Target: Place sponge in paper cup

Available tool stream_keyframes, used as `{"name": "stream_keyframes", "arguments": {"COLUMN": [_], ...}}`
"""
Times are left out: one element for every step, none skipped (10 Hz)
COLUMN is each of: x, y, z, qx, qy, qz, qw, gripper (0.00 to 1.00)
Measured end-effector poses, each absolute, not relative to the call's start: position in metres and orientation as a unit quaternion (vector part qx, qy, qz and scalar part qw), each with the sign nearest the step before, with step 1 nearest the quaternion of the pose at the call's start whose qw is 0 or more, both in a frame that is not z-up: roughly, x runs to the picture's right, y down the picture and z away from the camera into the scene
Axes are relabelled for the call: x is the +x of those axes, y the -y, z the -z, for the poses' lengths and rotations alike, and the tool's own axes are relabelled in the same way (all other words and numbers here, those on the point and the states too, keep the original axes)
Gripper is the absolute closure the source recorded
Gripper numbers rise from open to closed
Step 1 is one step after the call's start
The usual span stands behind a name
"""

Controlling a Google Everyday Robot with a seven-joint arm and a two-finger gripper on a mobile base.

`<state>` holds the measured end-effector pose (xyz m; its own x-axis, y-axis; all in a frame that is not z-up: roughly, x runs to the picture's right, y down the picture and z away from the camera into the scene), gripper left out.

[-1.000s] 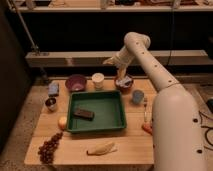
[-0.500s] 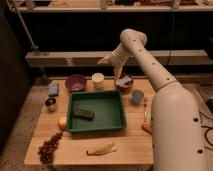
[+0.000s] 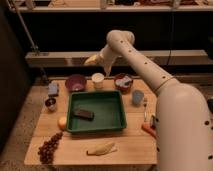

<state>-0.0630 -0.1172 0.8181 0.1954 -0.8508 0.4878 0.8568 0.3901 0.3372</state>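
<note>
The sponge [image 3: 53, 89], a pale blue-grey block, lies on the wooden table [image 3: 135, 142] at the far left, beside the purple bowl [image 3: 75, 82]. The cream-white paper cup [image 3: 98, 80] stands at the back of the table, between the purple bowl and a dark red bowl [image 3: 123, 82]. My gripper [image 3: 92, 61] hangs in the air just above the paper cup, well right of the sponge. I see nothing clearly held in it.
A green tray [image 3: 100, 112] holds a dark brown-black block [image 3: 83, 114]. The dark red bowl holds something pale. A blue-grey cup [image 3: 137, 97], a small metal cup [image 3: 50, 103], an apple [image 3: 62, 122], grapes [image 3: 49, 147], a banana [image 3: 102, 148] and a carrot [image 3: 148, 130] lie around.
My gripper has risen from over the dark red bowl and moved left, to above the paper cup. The objects on the table have not moved.
</note>
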Motion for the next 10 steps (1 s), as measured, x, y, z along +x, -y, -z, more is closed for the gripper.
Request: {"name": "stream_keyframes", "arguments": {"x": [-0.082, -0.091, -0.097, -0.099, -0.098, -0.097, -0.099, -0.109, -0.121, -0.14], "y": [0.109, 0.104, 0.099, 0.098, 0.098, 0.099, 0.104, 0.11, 0.117, 0.123], "z": [-0.811, -0.807, -0.804, -0.803, -0.804, -0.804, -0.805, -0.811, -0.817, -0.824], "qx": [0.012, 0.021, 0.028, 0.029, 0.029, 0.029, 0.033, 0.038, 0.042, 0.045], "qy": [0.31, 0.309, 0.308, 0.307, 0.307, 0.304, 0.298, 0.294, 0.291, 0.287], "qz": [0.598, 0.622, 0.641, 0.646, 0.646, 0.647, 0.656, 0.669, 0.68, 0.694], "qw": [0.739, 0.719, 0.703, 0.698, 0.699, 0.699, 0.692, 0.681, 0.672, 0.659], "gripper": [0.2, 0.2, 0.2, 0.2, 0.2, 0.2, 0.2, 0.2, 0.2, 0.2]}}
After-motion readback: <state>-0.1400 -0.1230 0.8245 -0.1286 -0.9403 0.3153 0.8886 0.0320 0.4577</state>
